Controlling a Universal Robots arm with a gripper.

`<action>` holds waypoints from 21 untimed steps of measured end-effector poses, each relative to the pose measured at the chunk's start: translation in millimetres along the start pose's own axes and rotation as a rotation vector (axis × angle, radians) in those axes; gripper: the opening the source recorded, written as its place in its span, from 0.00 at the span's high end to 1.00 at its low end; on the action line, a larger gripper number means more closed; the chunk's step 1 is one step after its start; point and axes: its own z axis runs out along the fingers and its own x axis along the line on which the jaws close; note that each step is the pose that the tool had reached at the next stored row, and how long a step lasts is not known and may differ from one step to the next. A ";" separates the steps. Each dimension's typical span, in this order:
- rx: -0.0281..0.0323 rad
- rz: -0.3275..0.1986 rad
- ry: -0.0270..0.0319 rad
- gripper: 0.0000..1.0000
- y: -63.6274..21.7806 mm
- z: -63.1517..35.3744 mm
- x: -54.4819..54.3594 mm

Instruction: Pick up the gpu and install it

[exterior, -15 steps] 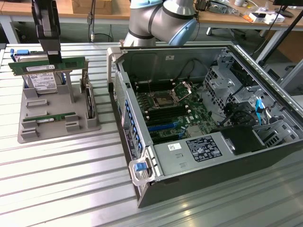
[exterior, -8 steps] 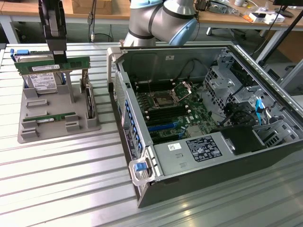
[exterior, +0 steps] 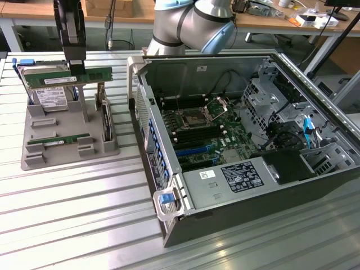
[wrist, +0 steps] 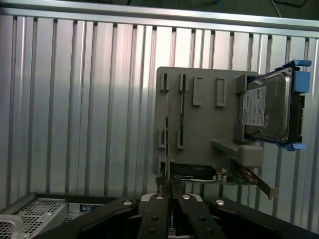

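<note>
The gpu is a long thin green circuit-board stick, held level above the grey holder tray at the exterior view's left, in front of the hard drive. My gripper comes down from above and is shut on the stick near its middle. In the wrist view the gpu shows edge-on as a thin line running away from my gripper, over the tray. The open computer case with its green motherboard lies at the exterior view's right.
A second green stick lies in a tray slot. A silver hard drive in blue rails leans at the tray's back. A dark card with a metal bracket stands on edge beside the case. The ribbed metal table runs under everything.
</note>
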 end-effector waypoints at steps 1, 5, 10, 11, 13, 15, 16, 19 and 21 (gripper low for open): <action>0.0000 0.000 0.0000 0.87 -0.7 0.0 0.1; 0.0001 0.000 0.0000 0.87 -7.2 -0.3 0.5; 0.0000 0.000 0.0000 0.87 -13.9 -0.6 0.9; 0.0001 0.000 0.0000 0.87 -14.6 -0.6 1.0; 0.0001 0.000 0.0000 0.87 -16.0 -0.6 1.0; 0.0000 0.000 0.0000 0.87 -18.5 -0.8 1.2; 0.0001 0.000 0.0000 0.87 -19.4 -0.8 1.3; 0.0001 0.000 0.0000 0.87 -22.0 -0.9 1.4; 0.0001 0.000 0.0000 0.87 -24.3 -1.0 1.6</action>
